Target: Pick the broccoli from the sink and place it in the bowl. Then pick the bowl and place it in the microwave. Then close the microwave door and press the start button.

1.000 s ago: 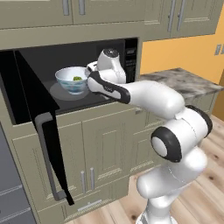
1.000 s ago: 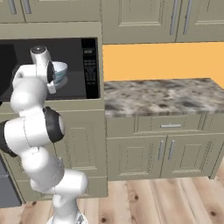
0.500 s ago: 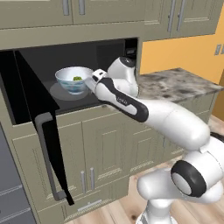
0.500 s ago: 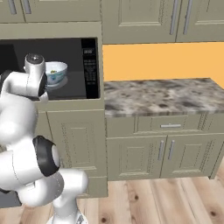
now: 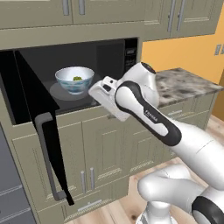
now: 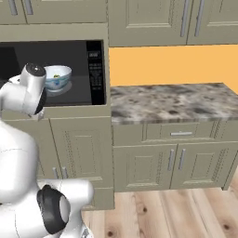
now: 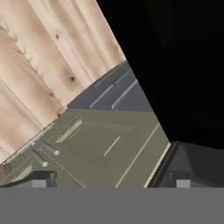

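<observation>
The white, blue-patterned bowl [image 5: 74,79] [image 6: 57,77] sits on the turntable inside the open microwave [image 5: 111,54] [image 6: 74,95]. The yellow-green broccoli [image 5: 77,78] [image 6: 56,76] lies in it. The black microwave door [image 5: 30,94] swings out to the left, its grey bar handle [image 5: 47,153] hanging low. My hand [image 5: 106,92] is outside the cavity, just right of and below the bowl and not touching it. In the hand view my gripper [image 7: 111,180] is open with nothing between the fingertips [image 7: 41,177]. It faces floor, cabinets and a black panel [image 7: 175,65]. The sink is out of view.
The microwave's control panel [image 5: 130,54] [image 6: 95,69] runs down its right side. A speckled stone counter [image 5: 183,85] [image 6: 172,102] lies to the right over beige cabinets [image 6: 144,162]. Upper cabinets [image 5: 100,11] hang above the microwave, and the floor is wood [image 6: 176,214].
My hand has drawn back out of the microwave, away from the bowl, to the right and lower. The elbow has swung toward the camera. Bowl, broccoli and door have stayed put.
</observation>
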You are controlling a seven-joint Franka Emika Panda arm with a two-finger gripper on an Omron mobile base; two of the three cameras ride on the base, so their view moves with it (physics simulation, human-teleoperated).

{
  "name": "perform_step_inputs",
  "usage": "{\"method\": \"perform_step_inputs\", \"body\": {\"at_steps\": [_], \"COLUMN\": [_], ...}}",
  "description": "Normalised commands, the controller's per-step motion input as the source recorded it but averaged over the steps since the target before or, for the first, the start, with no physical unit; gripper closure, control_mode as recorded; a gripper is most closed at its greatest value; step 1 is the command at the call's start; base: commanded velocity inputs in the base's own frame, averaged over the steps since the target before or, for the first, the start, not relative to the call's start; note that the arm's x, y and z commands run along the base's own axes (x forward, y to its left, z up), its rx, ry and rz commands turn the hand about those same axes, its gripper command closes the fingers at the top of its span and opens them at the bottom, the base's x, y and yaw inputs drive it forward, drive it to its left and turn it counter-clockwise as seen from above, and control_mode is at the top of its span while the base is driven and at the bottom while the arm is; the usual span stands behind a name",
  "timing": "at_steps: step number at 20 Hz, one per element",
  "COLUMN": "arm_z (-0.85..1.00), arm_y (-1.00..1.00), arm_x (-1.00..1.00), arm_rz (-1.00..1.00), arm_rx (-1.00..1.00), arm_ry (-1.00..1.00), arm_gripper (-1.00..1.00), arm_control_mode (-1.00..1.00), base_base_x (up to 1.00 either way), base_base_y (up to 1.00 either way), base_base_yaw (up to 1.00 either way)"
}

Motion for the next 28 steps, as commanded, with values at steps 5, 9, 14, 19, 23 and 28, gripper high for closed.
{"method": "perform_step_inputs", "body": {"at_steps": [5, 9, 14, 19, 23, 28], "arm_z": [0.4, 0.39, 0.38, 0.27, 0.19, 0.02], "arm_y": [0.0, 0.0, 0.0, 0.0, -0.1, -0.05], "arm_x": [-1.0, -1.0, -1.0, -1.0, -1.0, -1.0], "arm_rz": [0.37, 0.27, 0.18, 0.04, 0.0, -0.03], "arm_rx": [0.0, 0.01, 0.03, 0.0, 0.0, 0.0], "arm_ry": [0.09, 0.01, 0.0, 0.0, -0.01, 0.0], "arm_gripper": [-1.0, -1.0, -1.0, -1.0, -1.0, -1.0], "arm_control_mode": [-1.0, -1.0, -1.0, -1.0, -1.0, -1.0], "base_base_x": [0.0, 0.0, 0.0, 0.0, 0.0, 0.0], "base_base_y": [0.0, 0.0, 0.0, 0.0, 0.0, 0.0], "base_base_yaw": [0.0, 0.0, 0.0, 0.0, 0.0, 0.0]}}
